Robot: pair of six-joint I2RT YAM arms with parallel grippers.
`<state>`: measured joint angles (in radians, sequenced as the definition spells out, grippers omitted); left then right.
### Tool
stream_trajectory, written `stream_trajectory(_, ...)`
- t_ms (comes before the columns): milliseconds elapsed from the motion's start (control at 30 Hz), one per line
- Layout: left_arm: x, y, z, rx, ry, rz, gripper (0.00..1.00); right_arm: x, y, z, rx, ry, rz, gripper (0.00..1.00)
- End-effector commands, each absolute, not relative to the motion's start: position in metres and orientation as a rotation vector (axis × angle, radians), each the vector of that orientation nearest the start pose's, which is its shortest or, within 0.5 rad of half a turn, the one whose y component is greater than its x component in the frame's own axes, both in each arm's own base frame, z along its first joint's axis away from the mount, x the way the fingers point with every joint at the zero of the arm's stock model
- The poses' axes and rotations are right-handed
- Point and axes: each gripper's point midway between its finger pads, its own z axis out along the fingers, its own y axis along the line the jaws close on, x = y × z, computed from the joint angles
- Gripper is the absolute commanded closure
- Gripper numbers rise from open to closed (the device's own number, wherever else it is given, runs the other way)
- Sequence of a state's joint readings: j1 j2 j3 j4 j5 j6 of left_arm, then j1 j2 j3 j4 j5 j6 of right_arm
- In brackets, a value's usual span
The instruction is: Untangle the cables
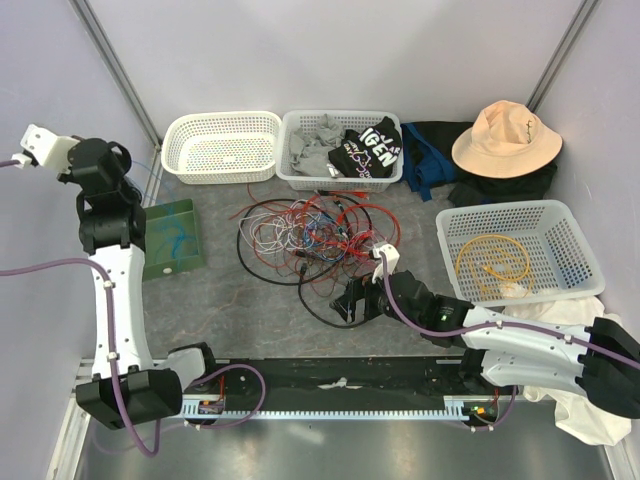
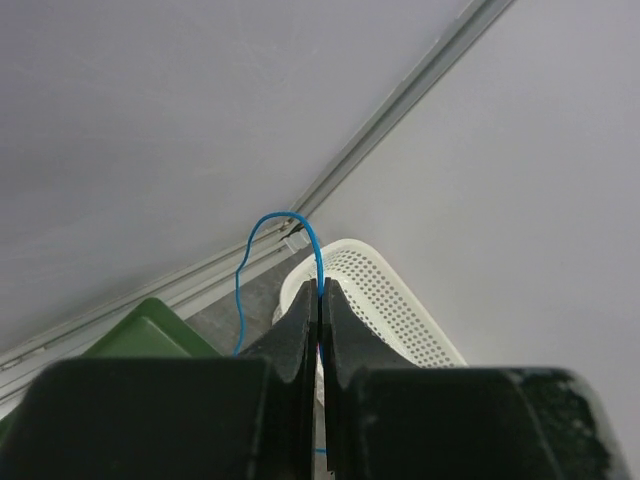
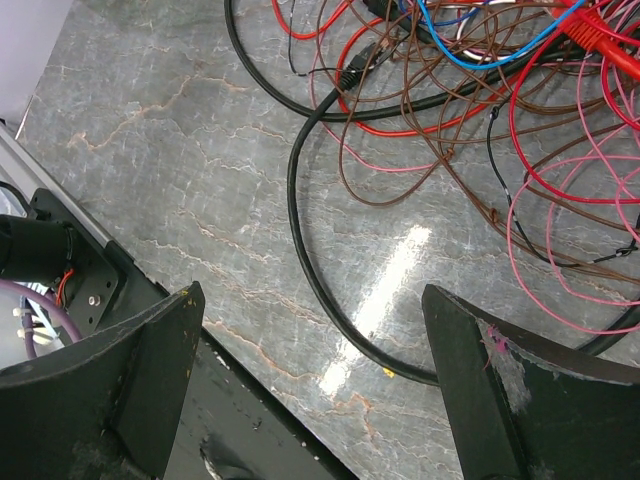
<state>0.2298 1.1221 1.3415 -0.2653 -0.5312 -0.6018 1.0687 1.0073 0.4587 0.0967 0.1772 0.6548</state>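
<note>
**Left arm pinching a blue wire, right arm open at the near side of the pile**

Your left gripper (image 2: 321, 292) is raised near the left wall. Its jaws are pressed together on a thin blue wire (image 2: 316, 255), which loops above the tips and drops towards the green tray (image 1: 172, 238). Your right gripper (image 3: 310, 295) sits low over the table (image 1: 230, 300), fingers wide apart with nothing between them. A black cable (image 3: 298, 200) curves across the marble just beneath it.

The cables (image 1: 315, 238) lie in one loose tangle mid-table, with red, brown, pink, white and blue strands crossing one another. The black loop bulges out on the near side, beside the right gripper.

You have room on the bare table between the tray and the tangle. There is also a strip in front of the tangle, up to the black rail (image 1: 330, 375) at the near edge. Walls close off the left, back and right.

Along the back stand a white basket (image 1: 170, 150) and a second basket (image 1: 340, 182) holding clothes. The second sits just behind the tangle. A third basket (image 1: 520, 298) on the right holds a coiled yellow cable (image 1: 493, 262). Behind it a hat (image 1: 505, 138) rests on dark clothing. A white cloth (image 1: 585, 410) lies under the right arm.
</note>
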Motion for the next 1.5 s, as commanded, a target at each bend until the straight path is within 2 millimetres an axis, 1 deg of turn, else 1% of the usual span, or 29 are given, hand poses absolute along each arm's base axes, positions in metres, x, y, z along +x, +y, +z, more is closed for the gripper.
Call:
stream_trajectory(0, 0.33, 0.169, 0.417, -1.015, 1.166, 0.221, 0.98, 0.167, 0.293, 0.134, -0.312, 2.072, 0.926, 0.02)
stream_trajectory(33, 0.331, 0.17, 0.411, -1.021, 1.166, 0.227, 0.98, 0.168, 0.291, 0.135, -0.307, 2.068, 0.925, 0.02)
stream_trajectory(67, 0.334, 0.173, 0.396, -1.031, 1.179, 0.233, 0.98, 0.168, 0.29, 0.133, -0.307, 2.071, 0.921, 0.02)
stream_trajectory(133, 0.337, 0.177, 0.382, -1.044, 1.196, 0.242, 0.98, 0.168, 0.288, 0.134, -0.303, 2.065, 0.918, 0.02)
stream_trajectory(200, 0.342, 0.181, 0.361, -1.063, 1.226, 0.251, 0.98, 0.168, 0.287, 0.132, -0.296, 2.067, 0.914, 0.02)
stream_trajectory(300, 0.347, 0.181, 0.331, -1.088, 1.281, 0.244, 0.98, 0.168, 0.284, 0.132, -0.29, 2.063, 0.912, 0.02)
stream_trajectory(333, 0.347, 0.18, 0.315, -1.1, 1.31, 0.243, 0.98, 0.168, 0.283, 0.132, -0.288, 2.06, 0.908, 0.02)
stream_trajectory(367, 0.348, 0.178, 0.305, -1.115, 1.323, 0.23, 0.98, 0.167, 0.283, 0.13, -0.29, 2.064, 0.909, 0.02)
stream_trajectory(400, 0.348, 0.177, 0.293, -1.126, 1.35, 0.225, 0.98, 0.168, 0.283, 0.13, -0.289, 2.06, 0.907, 0.02)
stream_trajectory(433, 0.345, 0.175, 0.273, -1.143, 1.387, 0.23, 0.98, 0.168, 0.283, 0.131, -0.289, 2.059, 0.908, 0.02)
stream_trajectory(500, 0.342, 0.171, 0.252, -1.169, 1.419, 0.217, 0.98, 0.168, 0.283, 0.131, -0.288, 2.057, 0.909, 0.02)
stream_trajectory(533, 0.339, 0.169, 0.234, -1.18, 1.451, 0.223, 0.98, 0.167, 0.283, 0.131, -0.292, 2.056, 0.912, 0.02)
stream_trajectory(633, 0.333, 0.164, 0.199, -1.204, 1.528, 0.229, 0.98, 0.166, 0.282, 0.132, -0.291, 2.053, 0.919, 0.02)
stream_trajectory(700, 0.331, 0.162, 0.181, -1.235, 1.574, 0.238, 0.98, 0.166, 0.281, 0.133, -0.286, 2.048, 0.922, 0.02)
stream_trajectory(733, 0.33, 0.163, 0.165, -1.262, 1.62, 0.261, 0.98, 0.166, 0.28, 0.132, -0.281, 2.05, 0.919, 0.02)
stream_trajectory(833, 0.324, 0.161, 0.136, -1.339, 1.684, 0.273, 0.98, 0.165, 0.277, 0.134, -0.27, 2.046, 0.928, 0.02)
stream_trajectory(867, 0.323, 0.162, 0.131, -1.365, 1.689, 0.251, 0.98, 0.164, 0.276, 0.133, -0.268, 2.047, 0.926, 0.02)
stream_trajectory(933, 0.327, 0.162, 0.134, -1.374, 1.688, 0.221, 0.96, 0.164, 0.273, 0.134, -0.259, 2.045, 0.923, 0.02)
stream_trajectory(967, 0.329, 0.163, 0.136, -1.378, 1.686, 0.21, 0.85, 0.165, 0.272, 0.134, -0.254, 2.042, 0.919, 0.02)
stream_trajectory(1000, 0.331, 0.163, 0.14, -1.371, 1.685, 0.199, 0.83, 0.164, 0.271, 0.134, -0.253, 2.041, 0.917, 0.02)
stream_trajectory(1033, 0.337, 0.164, 0.151, -1.355, 1.672, 0.183, 0.82, 0.165, 0.271, 0.134, -0.247, 2.038, 0.917, 0.02)
stream_trajectory(1133, 0.348, 0.158, 0.17, -1.317, 1.664, 0.115, 0.82, 0.166, 0.271, 0.134, -0.247, 2.041, 0.913, 0.02)
stream_trajectory(1200, 0.352, 0.15, 0.174, -1.299, 1.689, 0.057, 0.66, 0.166, 0.273, 0.133, -0.249, 2.045, 0.916, 0.02)
stream_trajectory(1233, 0.354, 0.147, 0.178, -1.294, 1.694, 0.039, 0.55, 0.165, 0.274, 0.133, -0.253, 2.046, 0.919, 0.02)
stream_trajectory(1267, 0.355, 0.142, 0.178, -1.294, 1.711, 0.009, 0.36, 0.165, 0.275, 0.134, -0.257, 2.045, 0.924, 0.02)
stream_trajectory(1300, 0.354, 0.14, 0.181, -1.29, 1.715, -0.005, 0.23, 0.165, 0.275, 0.133, -0.257, 2.047, 0.925, 0.02)
stream_trajectory(1333, 0.352, 0.136, 0.182, -1.287, 1.726, -0.018, 0.05, 0.165, 0.276, 0.134, -0.254, 2.046, 0.926, 0.02)
stream_trajectory(1367, 0.352, 0.132, 0.185, -1.28, 1.726, -0.043, 0.0, 0.165, 0.276, 0.135, -0.255, 2.044, 0.926, 0.02)
stream_trajectory(1467, 0.342, 0.126, 0.198, -1.255, 1.692, -0.068, 0.0, 0.167, 0.277, 0.138, -0.259, 2.038, 0.924, 0.02)
